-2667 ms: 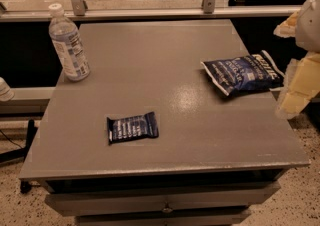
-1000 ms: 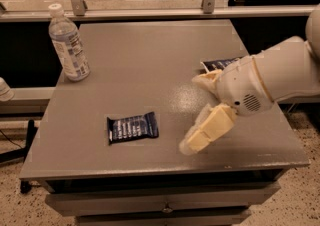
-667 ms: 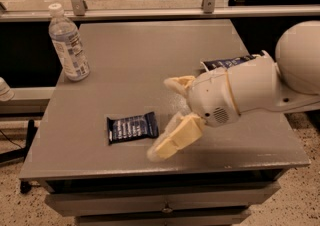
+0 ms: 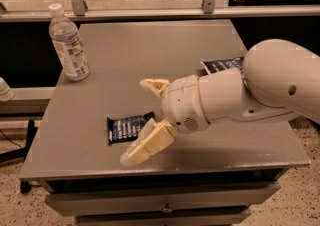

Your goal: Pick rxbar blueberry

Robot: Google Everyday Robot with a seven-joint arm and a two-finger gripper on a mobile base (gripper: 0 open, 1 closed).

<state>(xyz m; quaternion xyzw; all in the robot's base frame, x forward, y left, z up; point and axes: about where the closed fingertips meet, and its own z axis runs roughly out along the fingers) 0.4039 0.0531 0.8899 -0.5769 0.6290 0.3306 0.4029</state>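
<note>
The rxbar blueberry (image 4: 126, 127) is a small flat dark navy wrapper with white text, lying flat on the grey table (image 4: 150, 55) near its front left. My gripper (image 4: 139, 120) reaches in from the right and hangs just above the bar's right end. Its fingers are spread open, one finger (image 4: 146, 145) in front of the bar and the other (image 4: 153, 86) behind it. The right end of the bar is partly hidden by the front finger. The gripper holds nothing.
A clear water bottle (image 4: 69, 44) with a white cap stands upright at the table's left edge. A larger blue snack bag (image 4: 222, 65) lies at the right, mostly hidden behind my arm. A glass rail runs along the far edge. Drawers sit under the table's front.
My arm has swept in from the right edge across the table to the left. The open gripper is now over the bar's right end. The bar, bottle and bag have not moved.
</note>
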